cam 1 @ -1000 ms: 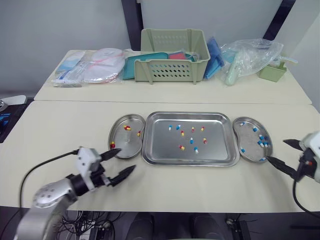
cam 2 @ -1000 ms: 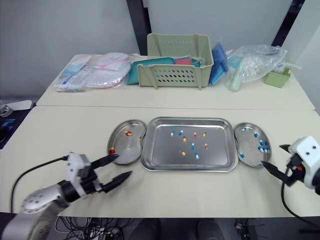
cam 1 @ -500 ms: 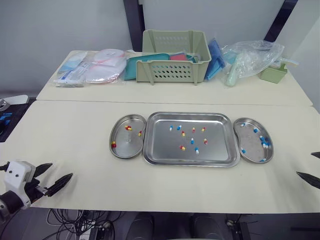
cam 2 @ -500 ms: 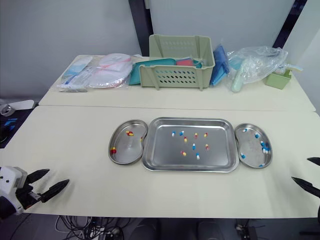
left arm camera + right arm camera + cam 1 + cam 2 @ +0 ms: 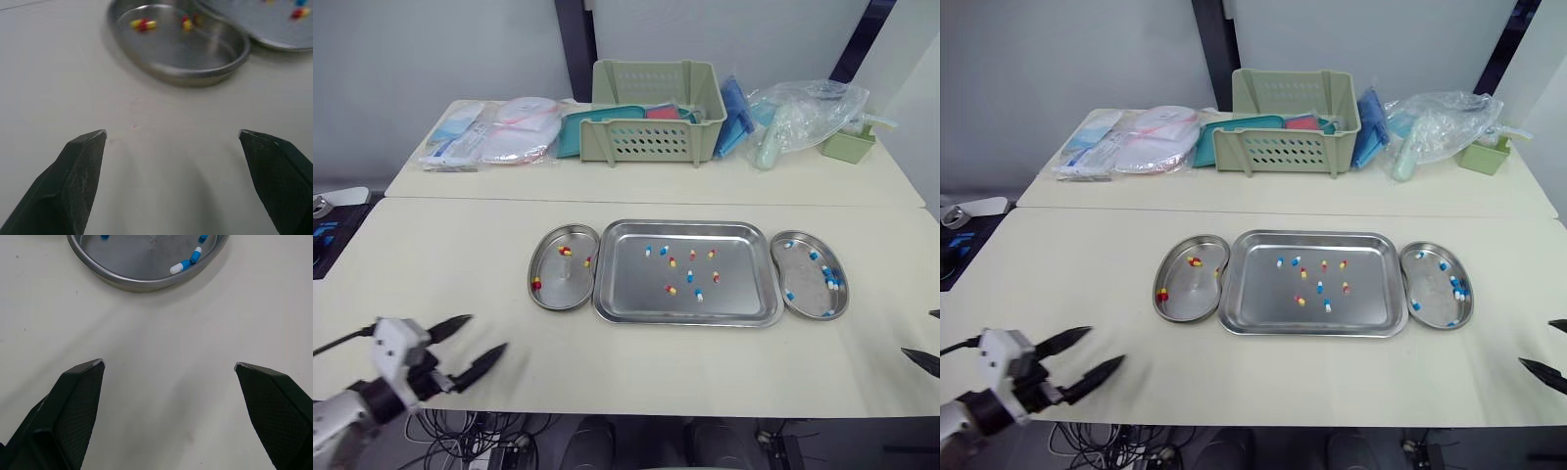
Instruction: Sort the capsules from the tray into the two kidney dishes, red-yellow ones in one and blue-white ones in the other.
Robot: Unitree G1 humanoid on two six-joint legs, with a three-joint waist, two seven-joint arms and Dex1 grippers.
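Cream table [image 5: 460, 255]: a rectangular steel tray [image 5: 685, 319] of two-coloured capsules [image 5: 698, 294] sits mid-table between two steel kidney dishes [image 5: 548, 299]. Near the front corners, the left gripper [image 5: 487, 332] and right gripper [image 5: 168, 363] hover with fingers spread wide, empty.

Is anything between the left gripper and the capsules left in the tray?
Only the left kidney dish, lying low on the table between the open left gripper and the tray; the arm could probably reach over it.

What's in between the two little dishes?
The tray, with loose capsules in it, lies between the left dish and the right dish. Both eye views show it.
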